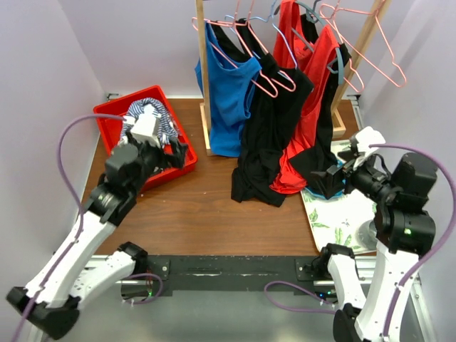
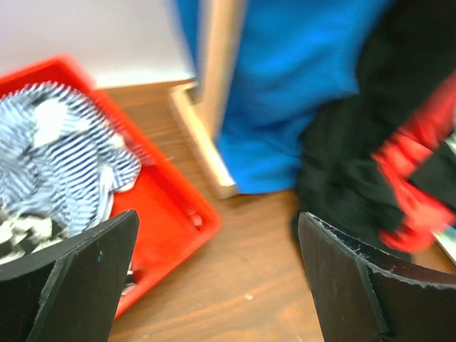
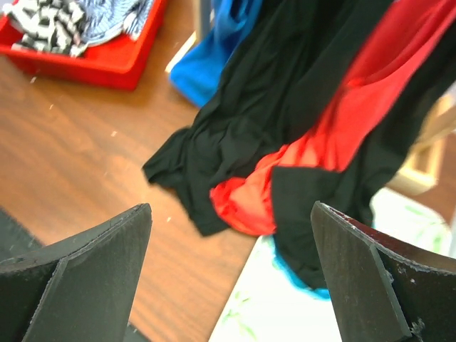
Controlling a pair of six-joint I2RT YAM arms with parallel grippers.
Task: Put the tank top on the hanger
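Right gripper [image 3: 229, 214] fingers spread wide with nothing between them, black top [image 3: 285, 92] and red top [image 3: 356, 107] draped onto wooden table [image 3: 85, 142], blue top [image 3: 214, 50] behind, red bin [image 3: 107, 64] upper left holding striped tank top [image 3: 43, 21], leaf-print mat [image 3: 285, 313] lower right.

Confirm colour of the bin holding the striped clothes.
The bin is plain solid red; it shows best in the top external view.

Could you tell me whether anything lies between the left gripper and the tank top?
Yes: in the red bin the thin-striped blue garment is bunched against, apparently partly over, the tank top; the open left gripper hovers above both.
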